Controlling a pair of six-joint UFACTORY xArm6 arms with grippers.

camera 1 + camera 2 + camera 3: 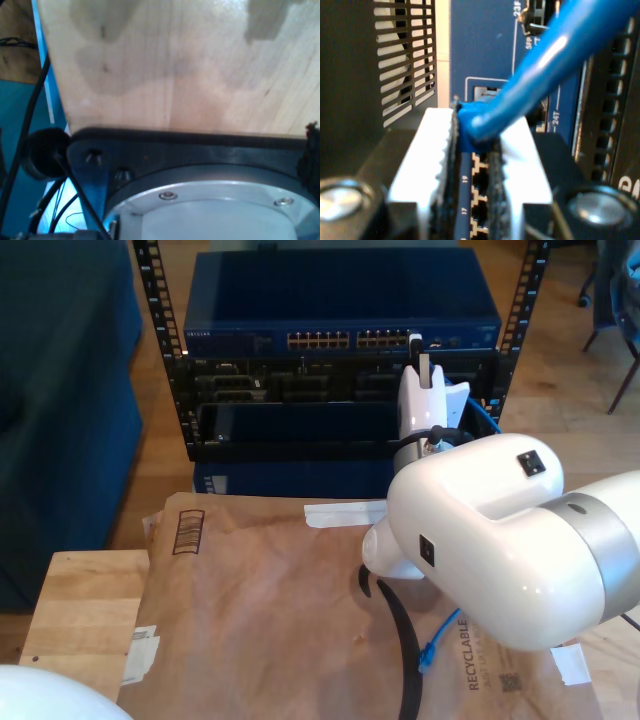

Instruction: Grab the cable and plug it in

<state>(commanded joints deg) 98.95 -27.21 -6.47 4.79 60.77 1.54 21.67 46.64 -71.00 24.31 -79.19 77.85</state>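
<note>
My second gripper (pixel 472 131) is shut on the blue clip plug (pixel 466 131) of the cable (pixel 555 55), whose bright blue cord arcs away from the jaws. The white fingers (pixel 427 150) point at the blue switch (pixel 485 45), with a row of numbered ports (pixel 479 192) just beyond the plug. In the exterior view the second gripper (pixel 418 348) stands at the switch's port row (pixel 330 340), toward its right end. The cable (pixel 488 420) drops behind the arm, and its other blue plug (pixel 430 652) lies on the brown paper.
The switch (pixel 340 290) sits atop a black rack (pixel 290 405) with perforated rails. Brown paper (pixel 260 600) covers a wooden table (pixel 80 600). A black mark printed on the paper curls beside the big white arm housing (pixel 480 530). The first wrist view faces a wooden board (pixel 175 65) and a black mount (pixel 190 145).
</note>
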